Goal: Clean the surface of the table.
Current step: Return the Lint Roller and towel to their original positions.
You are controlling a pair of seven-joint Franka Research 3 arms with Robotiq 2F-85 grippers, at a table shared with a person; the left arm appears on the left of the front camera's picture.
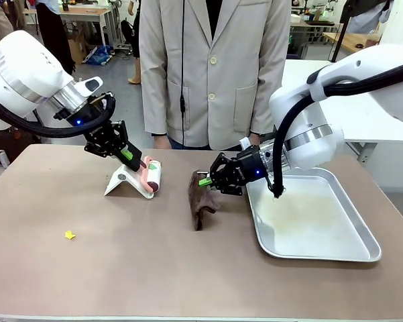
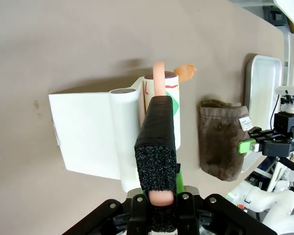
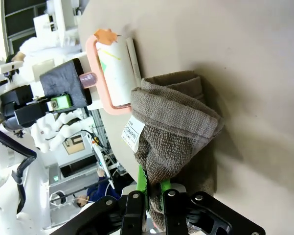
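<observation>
Nearest the camera on the table (image 1: 188, 282) lay a yellow scrap (image 1: 70, 235), while the left gripper (image 1: 135, 159) pinched the lint roller (image 1: 152, 176) and the right gripper (image 1: 205, 180) pinched the brown cloth (image 1: 202, 201), so wiping seemed about to begin and next called for pressing cloth down.

The left gripper (image 2: 159, 196) is clamped on the pink handle of a lint roller (image 2: 161, 93), whose white roll lies just ahead of its fingers. Beside the roll, to the gripper's left, sits a white stand (image 2: 88, 132). To the gripper's right hangs a brown towel (image 2: 217, 139), pinched by the right gripper (image 2: 249, 146), with a silver tray (image 2: 261, 88) beyond it.
</observation>
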